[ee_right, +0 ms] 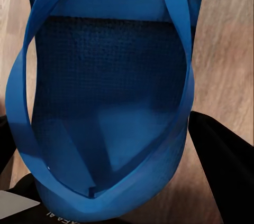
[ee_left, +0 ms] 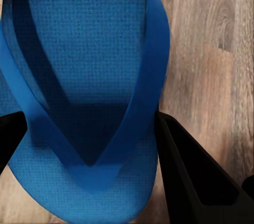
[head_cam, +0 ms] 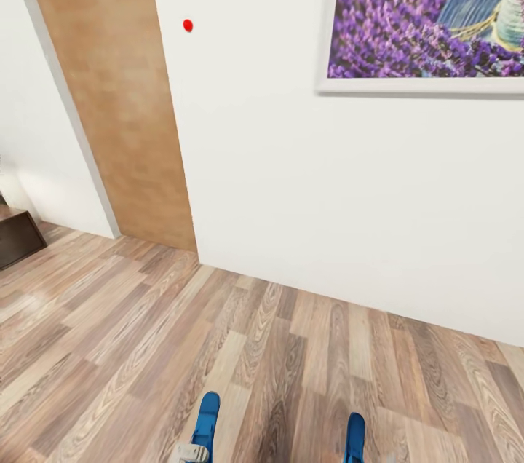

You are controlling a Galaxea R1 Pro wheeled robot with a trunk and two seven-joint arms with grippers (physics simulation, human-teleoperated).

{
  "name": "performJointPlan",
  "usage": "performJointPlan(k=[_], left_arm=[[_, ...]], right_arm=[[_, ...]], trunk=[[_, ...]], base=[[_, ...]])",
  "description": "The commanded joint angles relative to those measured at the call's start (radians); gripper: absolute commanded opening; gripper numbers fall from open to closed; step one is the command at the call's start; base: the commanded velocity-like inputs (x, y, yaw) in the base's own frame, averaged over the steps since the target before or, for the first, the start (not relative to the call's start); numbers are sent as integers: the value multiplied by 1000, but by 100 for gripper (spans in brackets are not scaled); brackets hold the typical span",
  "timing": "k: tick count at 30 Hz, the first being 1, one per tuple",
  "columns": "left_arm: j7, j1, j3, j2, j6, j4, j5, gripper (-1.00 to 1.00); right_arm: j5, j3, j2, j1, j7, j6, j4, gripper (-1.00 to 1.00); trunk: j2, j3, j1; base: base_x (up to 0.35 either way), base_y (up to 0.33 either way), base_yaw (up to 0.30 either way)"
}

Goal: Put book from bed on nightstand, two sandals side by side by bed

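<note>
Carrying one bright blue flip-flop sandal in each arm, the robot faces a plain white wall [head_cam: 306, 179] above wood-plank floor [head_cam: 109, 346].

In the left wrist view the left pincer [ee_left: 87, 145] has its dark fingers [ee_left: 185, 171] set on either side of the left sandal [ee_left: 84, 76], seemingly clamped on the toe end, though actual contact is hard to confirm. The right pincer [ee_right: 106, 171] likewise brackets the right sandal [ee_right: 111, 76] at one end.

Each sandal's long axis runs straight out from its pincer. In the head view their tips, [head_cam: 206, 423] and [head_cam: 354, 437], point forward, parallel and well apart.

A tan wooden door panel [head_cam: 109, 84], a framed lavender picture [head_cam: 429, 12] and a dark brown cabinet corner [head_cam: 18, 237] surround them. Nothing obstructs the floor ahead.
</note>
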Motion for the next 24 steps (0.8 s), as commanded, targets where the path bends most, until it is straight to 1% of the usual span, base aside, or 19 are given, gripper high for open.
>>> performJointPlan(k=[1,4,7,17,24], left_arm=[[-4,-1,-3,0,-3,1,4,-100],[-4,-1,-3,0,-3,1,4,-100],[-4,-1,-3,0,-3,2,4,-100],[-4,-1,-3,0,-3,2,4,-100],[-4,-1,-3,0,-3,2,4,-100]], right_arm=[[0,-8,0,0,5,5,0,-100],[0,-8,0,0,5,5,0,-100],[0,-8,0,0,5,5,0,-100],[0,-8,0,0,5,5,0,-100],[0,-8,0,0,5,5,0,-100]], trunk=[[0,-1,0],[0,-2,0],[0,-2,0],[0,-2,0],[0,-2,0]], base=[[324,-66,228],[324,-82,231],[324,-92,114],[325,-98,9],[325,-19,0]])
